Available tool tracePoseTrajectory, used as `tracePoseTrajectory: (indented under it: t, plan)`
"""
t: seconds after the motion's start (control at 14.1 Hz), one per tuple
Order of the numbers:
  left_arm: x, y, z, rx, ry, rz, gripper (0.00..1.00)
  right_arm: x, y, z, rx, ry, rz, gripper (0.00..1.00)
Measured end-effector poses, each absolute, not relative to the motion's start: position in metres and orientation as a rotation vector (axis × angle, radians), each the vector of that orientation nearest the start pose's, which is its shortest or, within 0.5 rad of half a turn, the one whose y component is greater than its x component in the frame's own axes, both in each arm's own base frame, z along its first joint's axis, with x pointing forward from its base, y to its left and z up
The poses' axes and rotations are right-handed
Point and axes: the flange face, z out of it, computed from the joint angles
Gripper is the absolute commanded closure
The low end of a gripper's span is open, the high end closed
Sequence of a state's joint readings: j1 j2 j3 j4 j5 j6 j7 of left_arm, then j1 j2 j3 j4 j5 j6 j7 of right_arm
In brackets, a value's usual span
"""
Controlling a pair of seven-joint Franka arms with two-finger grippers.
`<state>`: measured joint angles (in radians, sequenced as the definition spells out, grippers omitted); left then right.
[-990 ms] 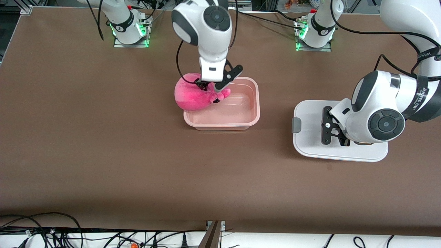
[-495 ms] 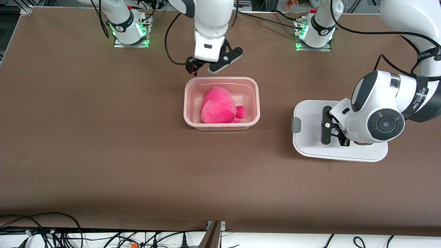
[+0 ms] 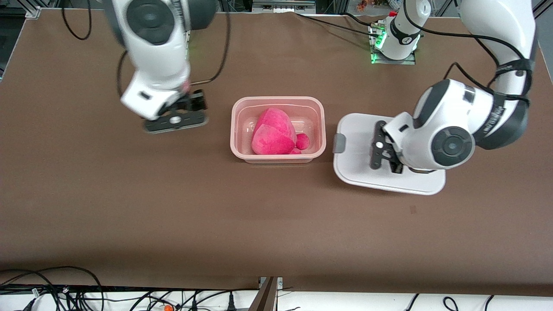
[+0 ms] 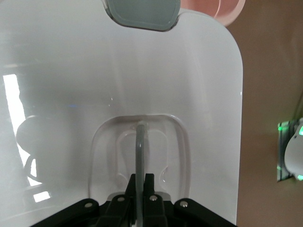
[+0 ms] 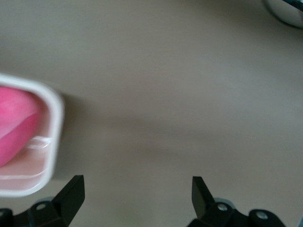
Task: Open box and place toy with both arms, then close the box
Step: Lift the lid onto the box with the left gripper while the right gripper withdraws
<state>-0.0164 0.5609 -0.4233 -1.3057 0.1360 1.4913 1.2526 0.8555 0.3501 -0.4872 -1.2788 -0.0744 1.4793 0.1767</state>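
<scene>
The pink toy point(image 3: 275, 137) lies inside the open translucent pink box point(image 3: 235, 125) at mid-table. The white lid point(image 3: 354, 168) is beside the box, toward the left arm's end, its grey clip point(image 3: 339, 143) facing the box. My left gripper point(image 3: 384, 155) is shut on the lid's centre handle point(image 4: 140, 146); its jaws pinch the thin bar in the left wrist view point(image 4: 142, 182). My right gripper point(image 3: 176, 120) is open and empty, over bare table toward the right arm's end of the box. The right wrist view shows its spread jaws point(image 5: 137, 187), the box's corner point(image 5: 56, 111) and the toy point(image 5: 14, 123).
The left arm's base point(image 3: 395, 41) stands at the table's robot edge with green lights. Cables point(image 3: 52, 289) lie past the table's camera-side edge. Brown tabletop point(image 3: 276, 224) spreads around the box and lid.
The right gripper dropped the toy into the box, rose and swung away toward the right arm's end of the table. The left gripper has carried the lid closer to the box.
</scene>
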Motion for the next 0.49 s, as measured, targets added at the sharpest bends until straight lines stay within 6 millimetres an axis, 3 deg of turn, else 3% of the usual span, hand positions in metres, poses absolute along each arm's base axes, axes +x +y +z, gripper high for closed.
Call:
tracePoseTrajectory:
  t: [0.21, 0.49]
  plan:
    - [0.598, -0.301, 0.419, -2.331, 2.45, 0.451, 1.0, 0.596, 0.196, 0.582, -3.415, -0.251, 0.103, 0.0]
    - [0.529, -0.428, 0.424, -2.392, 2.31, 0.459, 1.0, 0.61, 0.107, 0.59, -3.317, -0.094, 0.172, 0.0]
